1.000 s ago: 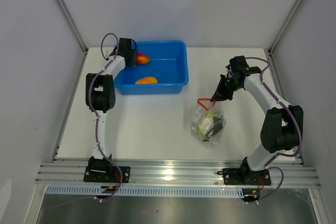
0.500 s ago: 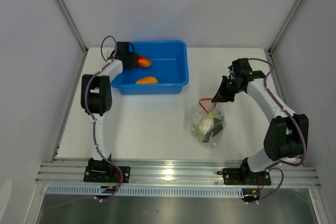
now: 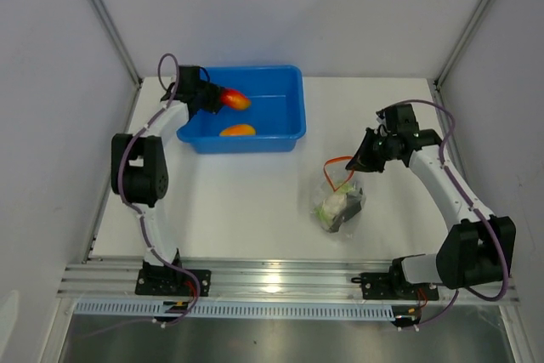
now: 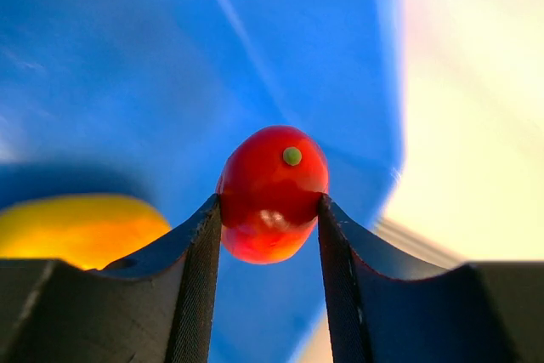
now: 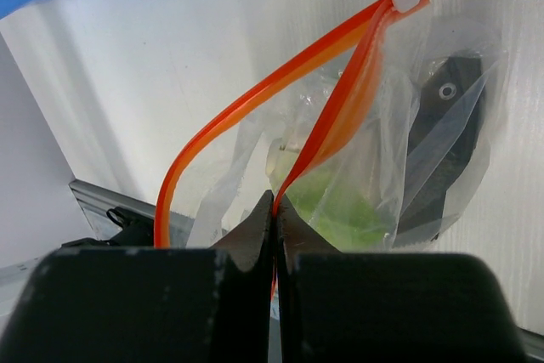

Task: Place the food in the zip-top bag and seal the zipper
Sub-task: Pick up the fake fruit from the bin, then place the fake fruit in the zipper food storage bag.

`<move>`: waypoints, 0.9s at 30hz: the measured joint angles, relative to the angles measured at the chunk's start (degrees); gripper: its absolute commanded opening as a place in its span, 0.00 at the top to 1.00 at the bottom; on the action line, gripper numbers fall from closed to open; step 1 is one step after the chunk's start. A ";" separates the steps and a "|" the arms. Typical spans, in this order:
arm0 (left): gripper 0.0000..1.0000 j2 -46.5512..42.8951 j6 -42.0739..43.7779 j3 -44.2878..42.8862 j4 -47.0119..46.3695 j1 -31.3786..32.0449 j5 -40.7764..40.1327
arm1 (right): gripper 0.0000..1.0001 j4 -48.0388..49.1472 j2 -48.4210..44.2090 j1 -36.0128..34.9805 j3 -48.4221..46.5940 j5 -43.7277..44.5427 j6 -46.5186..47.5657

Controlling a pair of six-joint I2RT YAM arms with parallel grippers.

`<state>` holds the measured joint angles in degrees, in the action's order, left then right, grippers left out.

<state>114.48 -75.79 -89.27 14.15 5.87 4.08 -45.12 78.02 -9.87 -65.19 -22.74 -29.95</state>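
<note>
My left gripper point(image 3: 214, 98) is shut on the red and yellow mango and holds it over the blue tub point(image 3: 285, 129); the mango point(image 4: 272, 193) sits between the pads. A yellow-orange mango lies in the tub and shows blurred in the left wrist view point(image 4: 81, 229). My right gripper point(image 3: 354, 162) is shut on one side of the zipper point(image 5: 340, 116) and lifts the open mouth of the clear zip-top bag point(image 3: 339, 204). Inside the bag are the cauliflower point(image 5: 340, 206) and the dark grey fish-like piece point(image 5: 442, 142).
The bag hangs and rests on the white table between the arms' sides, right of centre. The tub stands at the back left. Grey walls and metal posts close in the table; a metal rail point(image 3: 280, 282) runs along the near edge.
My left gripper has lifted the red and yellow mango and swung a little right over the tub. My right gripper has pulled the zipper up a little.
</note>
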 measured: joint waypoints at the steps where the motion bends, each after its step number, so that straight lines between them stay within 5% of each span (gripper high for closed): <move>1: 0.99 -1.53 0.90 0.35 0.11 0.00 0.76 | 1.00 0.00 -0.68 0.00 0.33 0.04 0.02; 13: 0.99 -19.78 12.92 5.49 3.69 3.58 11.26 | 1.00 -0.17 -6.34 -0.04 2.21 1.51 0.70; 20: 0.99 -26.88 20.41 6.29 5.75 12.41 20.41 | 1.00 -0.76 -7.02 -2.64 1.27 3.21 0.68; 27: 0.99 -27.26 27.34 -3.23 12.72 21.90 27.50 | 1.00 -2.12 -7.76 -6.58 -2.82 5.49 0.68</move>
<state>87.22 -48.45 -92.51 26.87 27.77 31.57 -47.24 70.26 -16.45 -68.01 -17.26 -29.28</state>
